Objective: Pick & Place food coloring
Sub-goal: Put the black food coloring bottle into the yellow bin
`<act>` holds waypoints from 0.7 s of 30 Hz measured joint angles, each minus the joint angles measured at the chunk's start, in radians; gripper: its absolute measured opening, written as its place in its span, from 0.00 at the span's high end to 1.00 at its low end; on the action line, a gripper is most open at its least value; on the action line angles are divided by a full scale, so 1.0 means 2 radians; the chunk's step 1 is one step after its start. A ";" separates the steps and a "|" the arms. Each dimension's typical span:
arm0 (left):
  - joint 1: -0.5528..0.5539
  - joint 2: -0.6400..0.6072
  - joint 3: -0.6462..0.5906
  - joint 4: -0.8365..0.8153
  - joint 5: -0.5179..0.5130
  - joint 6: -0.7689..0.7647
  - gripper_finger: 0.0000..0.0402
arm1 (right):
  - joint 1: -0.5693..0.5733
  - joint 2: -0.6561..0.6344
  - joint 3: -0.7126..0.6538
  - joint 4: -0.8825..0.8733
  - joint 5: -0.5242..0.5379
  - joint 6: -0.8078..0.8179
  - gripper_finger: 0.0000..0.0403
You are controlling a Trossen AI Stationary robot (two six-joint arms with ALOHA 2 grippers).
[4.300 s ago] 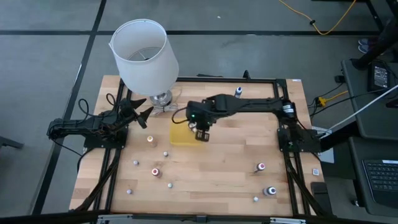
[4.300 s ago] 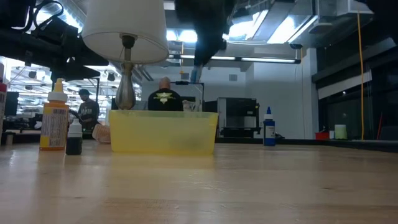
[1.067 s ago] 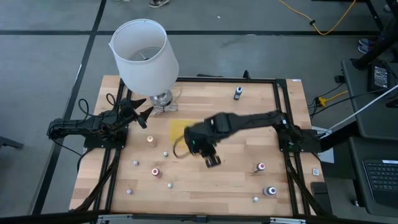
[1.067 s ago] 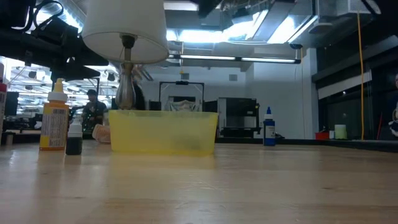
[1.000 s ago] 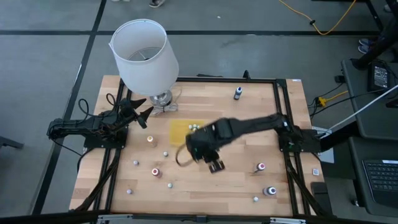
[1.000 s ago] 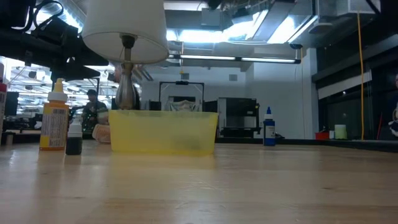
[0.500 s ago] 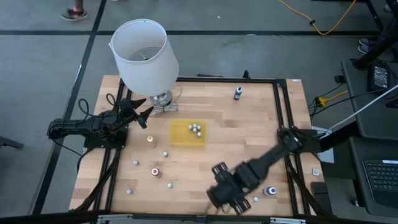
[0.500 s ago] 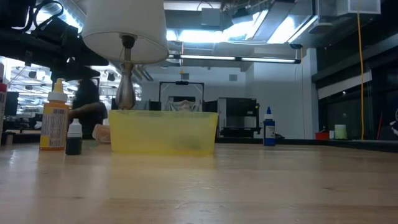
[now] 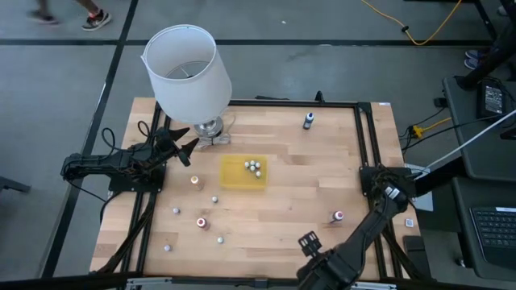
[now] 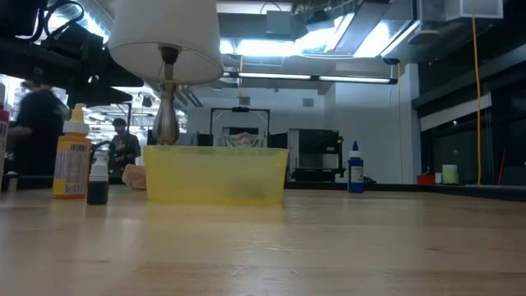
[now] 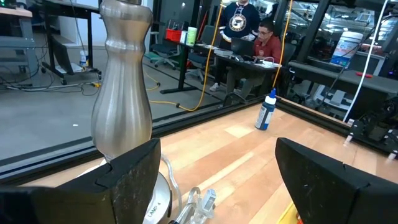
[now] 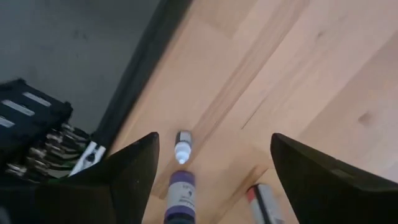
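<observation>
My right gripper (image 9: 324, 271) hangs open over the table's near right corner, pointing down. Below it, between its spread fingers (image 12: 134, 174), a tiny white food coloring bottle (image 12: 182, 147) and a purple-capped one (image 12: 180, 194) rest on the wood, untouched. Several white-topped bottles (image 9: 254, 167) lie in the yellow tray (image 9: 234, 181). More bottles stand loose on the table's left half, among them an orange-topped one (image 9: 194, 180) and a red-topped one (image 9: 201, 221). Another red-topped one (image 9: 338, 217) stands on the right. My left gripper (image 9: 184, 150) waits open beside the lamp's foot (image 11: 121, 81).
A big white lampshade (image 9: 187, 71) stands over the far left of the table. A blue-topped bottle (image 9: 308, 120) stands near the far edge. A dark frame rail (image 12: 140, 81) runs along the table's edge right beside the two bottles under my right gripper. The wood between tray and near edge is mostly bare.
My right gripper has swung from over the yellow tray toward the table's near right corner and sunk a little. With the arm gone from over the tray, the white bottles in it show. The left arm has kept still.
</observation>
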 joint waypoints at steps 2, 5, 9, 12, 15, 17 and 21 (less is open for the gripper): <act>0.000 0.000 0.000 0.000 0.000 0.000 0.23 | 0.009 -0.012 -0.043 0.024 0.000 0.007 0.24; 0.000 0.000 0.000 0.000 0.000 0.000 0.23 | 0.020 -0.034 -0.109 0.060 -0.002 0.018 0.24; 0.000 0.000 0.000 0.000 0.000 0.000 0.22 | 0.031 -0.076 -0.186 0.108 -0.002 0.034 0.24; 0.000 0.000 0.000 0.000 0.000 0.000 0.22 | 0.037 -0.107 -0.235 0.138 -0.001 0.052 0.24; 0.000 0.000 0.000 0.000 0.000 0.000 0.23 | 0.042 -0.132 -0.280 0.174 -0.002 0.068 0.24; 0.000 0.000 0.000 0.000 0.000 0.000 0.22 | 0.044 -0.141 -0.305 0.192 -0.002 0.079 0.24; 0.000 0.000 0.000 0.000 0.000 0.000 0.22 | 0.046 -0.152 -0.346 0.226 -0.002 0.093 0.24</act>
